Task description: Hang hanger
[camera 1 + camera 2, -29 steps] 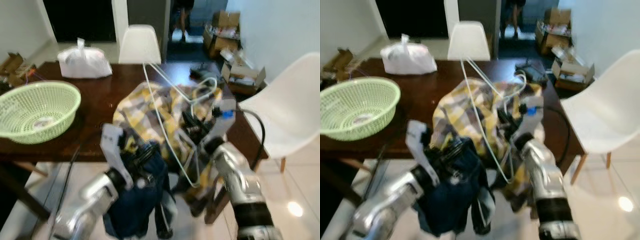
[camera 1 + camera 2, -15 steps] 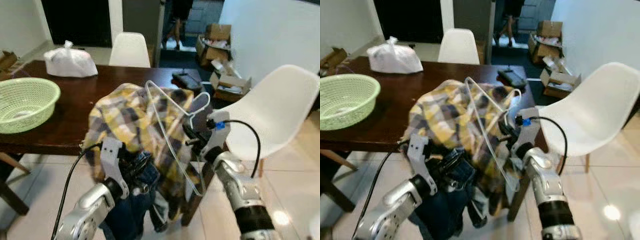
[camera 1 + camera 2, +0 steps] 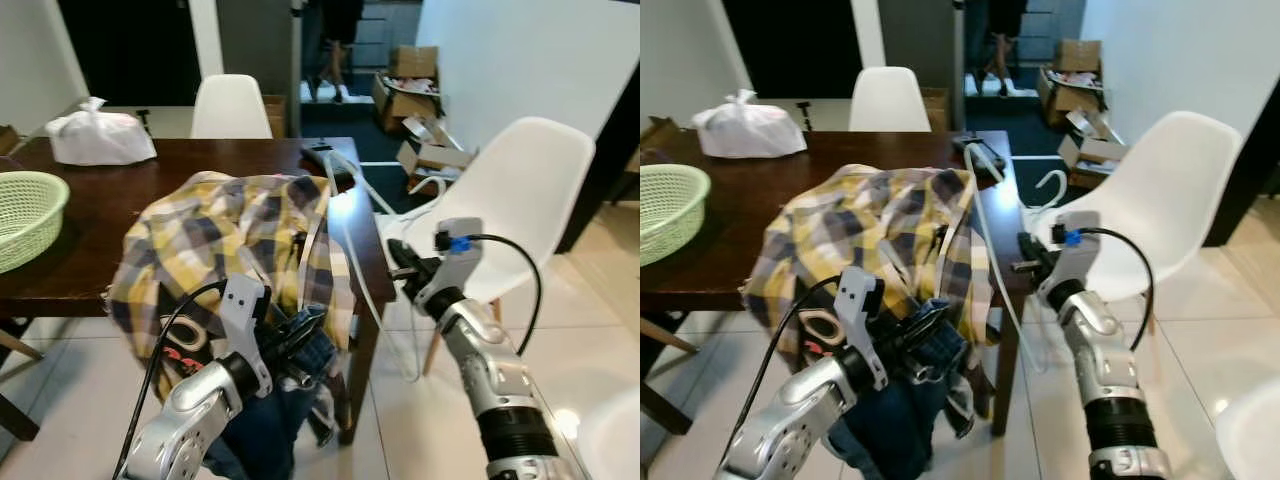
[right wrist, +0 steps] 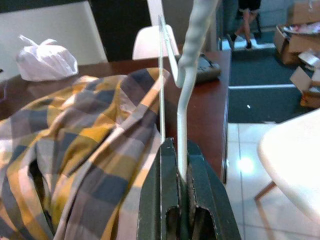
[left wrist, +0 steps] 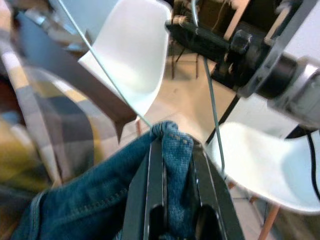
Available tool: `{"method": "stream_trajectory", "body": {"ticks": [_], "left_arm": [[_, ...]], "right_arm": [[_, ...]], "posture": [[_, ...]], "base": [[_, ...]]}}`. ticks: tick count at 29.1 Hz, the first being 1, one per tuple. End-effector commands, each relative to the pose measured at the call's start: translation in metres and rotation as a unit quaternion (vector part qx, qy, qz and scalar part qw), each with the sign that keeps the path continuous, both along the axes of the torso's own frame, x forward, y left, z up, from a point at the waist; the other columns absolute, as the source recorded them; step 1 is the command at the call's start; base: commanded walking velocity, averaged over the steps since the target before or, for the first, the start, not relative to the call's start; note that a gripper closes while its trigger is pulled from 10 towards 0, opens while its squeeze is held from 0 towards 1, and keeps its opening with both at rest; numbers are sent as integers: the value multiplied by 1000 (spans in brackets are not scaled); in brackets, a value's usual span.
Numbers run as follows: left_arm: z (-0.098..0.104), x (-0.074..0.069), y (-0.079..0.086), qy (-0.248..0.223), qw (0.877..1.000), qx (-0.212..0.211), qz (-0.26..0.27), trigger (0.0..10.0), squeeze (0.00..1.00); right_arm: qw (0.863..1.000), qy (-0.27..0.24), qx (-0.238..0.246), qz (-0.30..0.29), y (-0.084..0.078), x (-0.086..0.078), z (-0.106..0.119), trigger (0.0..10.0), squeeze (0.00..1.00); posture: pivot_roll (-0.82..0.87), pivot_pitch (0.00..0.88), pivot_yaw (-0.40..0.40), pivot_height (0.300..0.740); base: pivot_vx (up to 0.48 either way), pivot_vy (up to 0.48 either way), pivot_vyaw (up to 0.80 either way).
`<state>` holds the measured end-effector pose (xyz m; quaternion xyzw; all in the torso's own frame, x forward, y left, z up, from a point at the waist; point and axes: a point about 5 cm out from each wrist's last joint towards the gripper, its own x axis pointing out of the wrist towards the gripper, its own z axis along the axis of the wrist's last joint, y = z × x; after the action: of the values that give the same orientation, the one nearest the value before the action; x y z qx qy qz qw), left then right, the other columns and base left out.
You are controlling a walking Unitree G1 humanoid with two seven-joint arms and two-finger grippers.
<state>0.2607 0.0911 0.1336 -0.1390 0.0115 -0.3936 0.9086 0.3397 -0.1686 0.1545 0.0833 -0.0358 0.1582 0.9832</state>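
**Hanger in hand, clothes gathered, nothing hung yet**

The right gripper (image 3: 398,272) has its two black fingers pinched tight on the white hanger (image 3: 352,258), gripping the wire just below the hook, as the right wrist view shows plainly. The hanger stands upright to the right of the dark wooden table (image 3: 170,185), near its right end, with its hook (image 3: 1049,184) curling up in front of the white chair (image 3: 505,195) on the right. Its thin frame runs down past the table's near right leg.

The left gripper (image 5: 176,165) is clamped on a fold of blue jeans (image 5: 95,205), which hang low at the near edge of the table. A yellow checked shirt (image 3: 215,240) is draped above and behind the jeans; it is not threaded on the hanger.

A green basket (image 3: 22,215) sits at the far left of the table, a white bag (image 3: 95,138) at its far side, and a second white chair (image 3: 230,105) stands beyond.

As a judgement, the task is at an early-to-middle stage: hanger and garments are held, but no rail or hook to hang them on is in sight. Finding that place and setting the hook over it remains.
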Motion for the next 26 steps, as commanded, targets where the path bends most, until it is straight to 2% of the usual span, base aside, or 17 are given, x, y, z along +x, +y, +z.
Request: {"method": "stream_trajectory", "body": {"ticks": [1, 3, 5, 6, 7, 9, 11, 13, 15, 16, 19, 22, 24, 25, 26], "left_arm": [[4, -1, -6, -12, 1000, -7, -20, 10000, 0], [5, -2, -9, -12, 999, -7, -33, 10000, 0], [5, -9, -18, -9, 997, -5, -76, 10000, 0], [5, -14, -22, -7, 994, -1, -109, 10000, 0], [5, -14, -22, -7, 994, -1, -109, 10000, 0], [6, -21, -26, -11, 989, 6, -148, 10000, 0], [7, -24, -27, -14, 987, 7, -162, 10000, 0], [9, -30, -29, -31, 977, 33, -210, 10000, 0], [9, -33, -30, -41, 971, 51, -232, 10000, 0], [9, -33, -30, -41, 971, 51, -232, 10000, 0], [11, -36, -32, -66, 958, 92, -263, 10000, 0], [12, -36, -32, -70, 956, 100, -266, 10000, 0], [9, -30, -31, -89, 948, 157, -261, 10000, 0], [9, -30, -31, -89, 948, 157, -261, 10000, 0], [7, -26, -30, -104, 943, 190, -251, 10000, 0]], "right_arm": [[1000, -4, 1, 0, 2, 0, 0, 10000, 0], [1000, -4, 1, -4, 1, 0, 0, 10000, 0], [1000, -4, 1, -14, -1, 1, 1, 10000, 0], [1000, -2, 2, -20, -3, 2, 1, 10000, 0], [1000, -2, 2, -20, -3, 2, 1, 10000, 0], [1000, 1, 2, -27, -4, 2, 1, 10000, 0], [999, 4, 2, -33, -5, 2, 0, 10000, 0], [999, 9, -1, -47, -9, 1, -2, 10000, 0], [999, 11, -3, -53, -11, 2, -2, 10000, 0], [999, 11, -3, -53, -11, 2, -2, 10000, 0], [997, 14, -10, -71, -19, 4, -2, 10000, 0], [997, 15, -13, -75, -21, 5, -1, 10000, 0], [996, 16, -32, -87, -28, 5, 0, 10000, 0], [996, 16, -32, -87, -28, 5, 0, 10000, 0], [995, 17, -41, -90, -31, 4, 0, 10000, 0]], "posture": [[77, 0, -26, 740], [70, 0, -18, 740], [62, 0, -6, 740], [51, 0, 2, 740], [51, 0, 2, 740], [48, 0, 2, 740], [46, 0, 3, 740], [45, 0, 3, 740], [41, 0, 3, 740], [41, 0, 3, 740], [36, 0, 5, 740], [36, 0, 5, 740], [24, 0, 12, 740], [24, 0, 12, 740], [23, 0, 13, 740]], "base": [[0, -356, 0], [0, -360, 0], [0, 0, 0], [0, 0, -569], [0, 0, -569], [0, 0, -678], [0, 0, -788], [0, 0, -788], [0, 0, -788], [0, 0, -788], [0, 0, -788], [0, 0, -788], [0, 0, -788], [0, 0, -788], [0, 0, -788]]}}
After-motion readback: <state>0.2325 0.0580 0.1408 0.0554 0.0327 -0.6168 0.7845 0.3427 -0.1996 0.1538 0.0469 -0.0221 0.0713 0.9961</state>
